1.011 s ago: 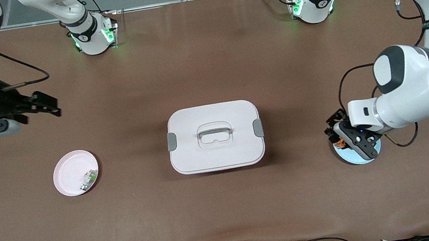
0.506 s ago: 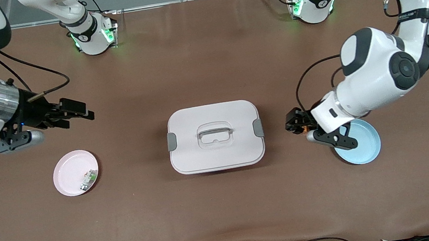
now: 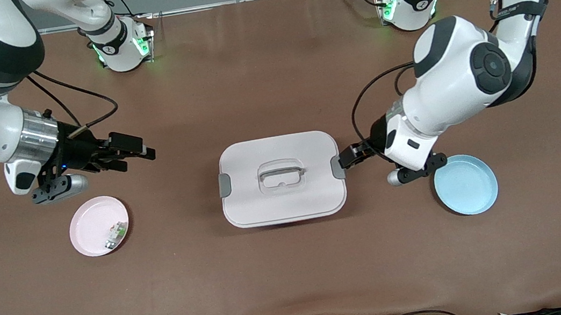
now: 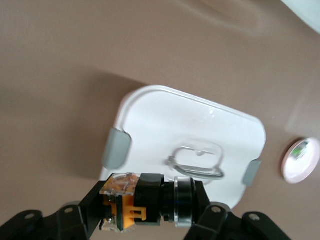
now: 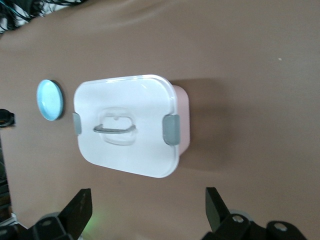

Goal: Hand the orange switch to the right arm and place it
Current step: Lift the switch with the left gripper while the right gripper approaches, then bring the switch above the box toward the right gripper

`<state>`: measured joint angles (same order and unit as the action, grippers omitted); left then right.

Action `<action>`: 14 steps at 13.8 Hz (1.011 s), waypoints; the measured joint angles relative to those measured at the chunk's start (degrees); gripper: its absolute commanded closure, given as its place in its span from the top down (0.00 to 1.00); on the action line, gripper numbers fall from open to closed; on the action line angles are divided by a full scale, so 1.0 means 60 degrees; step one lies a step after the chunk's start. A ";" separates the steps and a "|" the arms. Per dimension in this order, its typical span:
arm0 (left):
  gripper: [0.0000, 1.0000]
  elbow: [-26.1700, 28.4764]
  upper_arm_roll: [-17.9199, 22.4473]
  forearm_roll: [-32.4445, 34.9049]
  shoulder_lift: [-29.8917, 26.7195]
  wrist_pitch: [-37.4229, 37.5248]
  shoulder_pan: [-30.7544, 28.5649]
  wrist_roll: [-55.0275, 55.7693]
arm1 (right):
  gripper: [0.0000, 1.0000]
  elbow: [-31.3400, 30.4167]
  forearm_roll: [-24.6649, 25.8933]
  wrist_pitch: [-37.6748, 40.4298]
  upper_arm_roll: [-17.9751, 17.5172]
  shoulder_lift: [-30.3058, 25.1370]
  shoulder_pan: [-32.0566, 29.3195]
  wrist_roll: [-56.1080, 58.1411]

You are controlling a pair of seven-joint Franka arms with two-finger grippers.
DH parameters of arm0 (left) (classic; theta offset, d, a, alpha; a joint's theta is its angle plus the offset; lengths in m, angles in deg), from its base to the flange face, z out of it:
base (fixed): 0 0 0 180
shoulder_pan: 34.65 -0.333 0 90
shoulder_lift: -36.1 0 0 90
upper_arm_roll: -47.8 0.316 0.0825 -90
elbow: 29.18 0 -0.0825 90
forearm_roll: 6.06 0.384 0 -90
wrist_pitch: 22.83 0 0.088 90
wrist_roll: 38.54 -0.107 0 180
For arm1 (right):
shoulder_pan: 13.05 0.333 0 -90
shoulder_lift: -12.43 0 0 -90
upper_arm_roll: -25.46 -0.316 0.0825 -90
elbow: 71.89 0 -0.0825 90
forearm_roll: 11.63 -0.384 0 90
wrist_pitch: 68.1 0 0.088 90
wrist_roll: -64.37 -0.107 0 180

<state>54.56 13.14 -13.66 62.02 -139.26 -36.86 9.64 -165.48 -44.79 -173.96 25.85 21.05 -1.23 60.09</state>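
Orange switch [image 4: 131, 204] clamped between the fingers of the left gripper [image 3: 350, 158], held in the air over the table just beside the white lidded box [image 3: 281, 178], at the box's 3 o'clock edge. Blue plate [image 3: 467, 191] lies at the gripper's 4 o'clock. Right gripper [image 3: 138, 152], fingers spread with nothing between them, hovers at 1 o'clock of the pink plate [image 3: 94, 226], which carries a small green-white part [image 3: 116, 233].
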 measured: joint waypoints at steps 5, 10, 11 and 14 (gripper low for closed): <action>0.00 -0.0233 -0.0004 -0.0546 0.0230 -0.0099 0.0577 0.3388 | 1.00 -0.0349 -0.1515 -0.1596 -0.0009 0.0000 0.0647 0.0005; 0.00 -0.0632 -0.0020 -0.0585 0.0410 -0.0111 0.1278 0.6196 | 1.00 -0.1199 -0.3556 -0.3578 -0.0009 0.0007 0.1201 0.0935; 0.00 -0.0680 -0.0020 -0.0585 0.0423 -0.0111 0.1337 0.6628 | 1.00 -0.1361 -0.4105 -0.3869 -0.0009 0.0007 0.1281 0.1257; 0.00 -0.0812 -0.0020 -0.0586 0.0493 -0.0111 0.1389 0.7468 | 1.00 -0.1787 -0.5627 -0.4757 -0.0008 0.0010 0.1586 0.1983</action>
<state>49.68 13.02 -17.17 64.98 -139.93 -28.53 54.45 -176.21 -78.55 -202.50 25.80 21.11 8.28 71.98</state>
